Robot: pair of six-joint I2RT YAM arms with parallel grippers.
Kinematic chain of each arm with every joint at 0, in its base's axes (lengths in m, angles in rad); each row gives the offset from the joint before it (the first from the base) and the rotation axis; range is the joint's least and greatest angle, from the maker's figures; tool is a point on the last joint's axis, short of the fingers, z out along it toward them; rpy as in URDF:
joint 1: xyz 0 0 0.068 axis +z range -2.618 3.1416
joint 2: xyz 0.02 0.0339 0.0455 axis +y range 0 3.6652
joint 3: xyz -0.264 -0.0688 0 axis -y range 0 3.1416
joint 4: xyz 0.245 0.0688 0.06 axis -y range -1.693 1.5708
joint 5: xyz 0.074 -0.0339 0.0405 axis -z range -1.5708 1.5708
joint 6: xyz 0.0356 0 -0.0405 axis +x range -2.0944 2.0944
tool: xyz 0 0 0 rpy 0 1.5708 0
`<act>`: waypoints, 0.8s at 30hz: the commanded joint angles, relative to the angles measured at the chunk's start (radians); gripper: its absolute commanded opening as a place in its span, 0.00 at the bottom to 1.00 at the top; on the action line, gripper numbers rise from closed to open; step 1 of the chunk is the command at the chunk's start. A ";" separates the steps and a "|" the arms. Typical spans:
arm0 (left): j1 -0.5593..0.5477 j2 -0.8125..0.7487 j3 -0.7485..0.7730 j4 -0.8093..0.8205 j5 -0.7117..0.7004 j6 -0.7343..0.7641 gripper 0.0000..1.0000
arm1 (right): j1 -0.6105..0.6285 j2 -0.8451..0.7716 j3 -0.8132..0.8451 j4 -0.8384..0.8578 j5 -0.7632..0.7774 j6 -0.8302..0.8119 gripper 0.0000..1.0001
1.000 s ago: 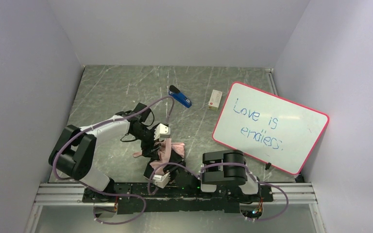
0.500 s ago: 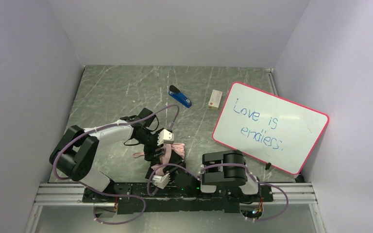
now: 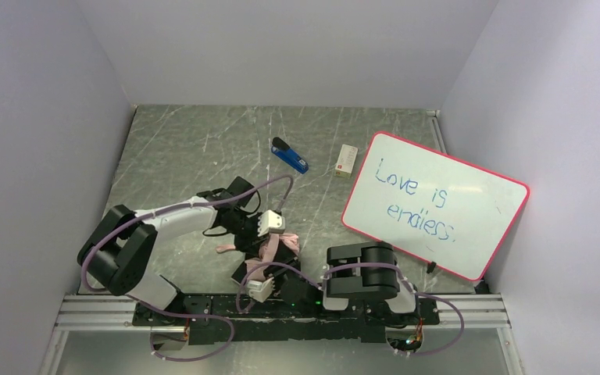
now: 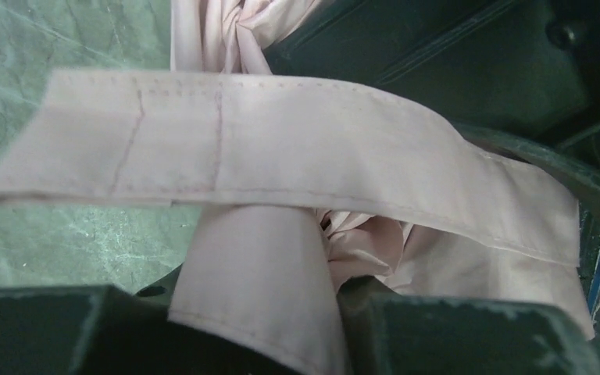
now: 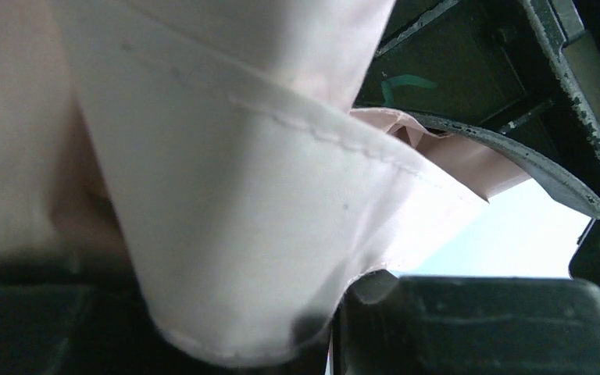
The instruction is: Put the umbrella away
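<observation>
A robotics lab's test cell: plain pale lilac walls (image 3: 39, 117) box in a scratched grey-green tabletop (image 3: 187, 148), fronted by a slotted aluminium mounting rail (image 3: 94, 311).

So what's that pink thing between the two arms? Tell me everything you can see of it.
It is the umbrella, a crumpled, loosely gathered bundle of thin pale pink fabric. It sits low over the table, close to the arms' bases. A flat strap with stitched seams crosses in front of its twisted folds. The left gripper and the right gripper each have some of its fabric pinched between their fingers.
</observation>
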 commanded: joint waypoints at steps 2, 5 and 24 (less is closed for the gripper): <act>-0.044 0.049 -0.087 0.137 -0.192 0.016 0.06 | 0.012 -0.058 -0.017 -0.126 -0.058 0.100 0.38; -0.044 0.028 -0.108 0.151 -0.226 0.023 0.05 | 0.029 -0.127 -0.025 -0.179 -0.044 0.171 0.50; 0.003 -0.005 -0.134 0.254 -0.364 0.017 0.05 | 0.198 -0.713 -0.059 -0.694 0.050 1.188 0.58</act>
